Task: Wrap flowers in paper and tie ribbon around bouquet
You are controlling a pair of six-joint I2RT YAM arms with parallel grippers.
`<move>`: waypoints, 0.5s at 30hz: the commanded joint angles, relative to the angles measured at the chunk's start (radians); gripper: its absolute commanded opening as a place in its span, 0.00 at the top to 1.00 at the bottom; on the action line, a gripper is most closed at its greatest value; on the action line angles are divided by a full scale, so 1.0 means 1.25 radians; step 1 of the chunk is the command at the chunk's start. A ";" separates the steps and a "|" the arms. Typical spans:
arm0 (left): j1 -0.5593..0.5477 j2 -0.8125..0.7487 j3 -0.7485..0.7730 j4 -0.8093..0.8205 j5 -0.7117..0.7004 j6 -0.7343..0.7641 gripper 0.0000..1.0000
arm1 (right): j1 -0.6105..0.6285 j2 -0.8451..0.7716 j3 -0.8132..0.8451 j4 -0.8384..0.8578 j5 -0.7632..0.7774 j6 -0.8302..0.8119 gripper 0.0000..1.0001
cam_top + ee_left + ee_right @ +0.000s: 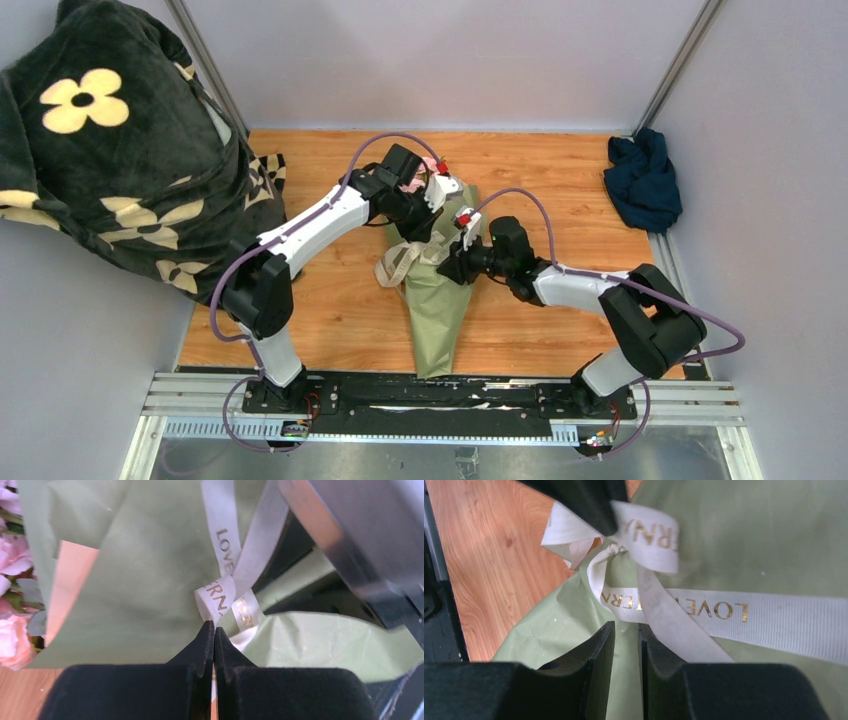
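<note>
Paper [436, 335] lies nearest the arm bases. It is rolled into a long olive-green cone that lies flat on the wooden counter [330, 325], its tip pointing back toward the bases. The wrapping looks done: the sheet closes around the stems, and only a strip of its tan inner face shows near the blooms in the left wrist view.

Further up the cone, the ribbon [724, 612] goes around the bouquet [440, 285] and is gathered into a knot. A floppy loop of it spills onto the counter beside the cone. The right hand [626, 628] sits just short of this knot, released, with its fingers a little apart. Only green paper shows in the gap, and one ribbon tail lies across a finger. The left hand [214, 630] comes in from the far side, clenched on the ribbon right at the knot. Beyond it, the flowers [14, 555] poke out of the cone's wide mouth.

I judge the task close to its end. A knot exists, but I cannot tell whether it is tight or the bow is finished. What seems left is snugging it and letting go.
</note>
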 commanded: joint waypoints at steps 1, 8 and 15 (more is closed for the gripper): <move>0.015 0.041 -0.002 0.085 -0.054 -0.050 1.00 | -0.010 0.023 0.047 -0.107 -0.079 -0.105 0.69; 0.020 0.091 0.014 0.118 -0.062 -0.079 1.00 | -0.009 -0.087 -0.022 -0.118 -0.212 -0.228 0.57; 0.020 0.095 -0.004 0.129 -0.053 -0.082 1.00 | -0.003 -0.132 -0.077 0.076 -0.193 -0.341 0.50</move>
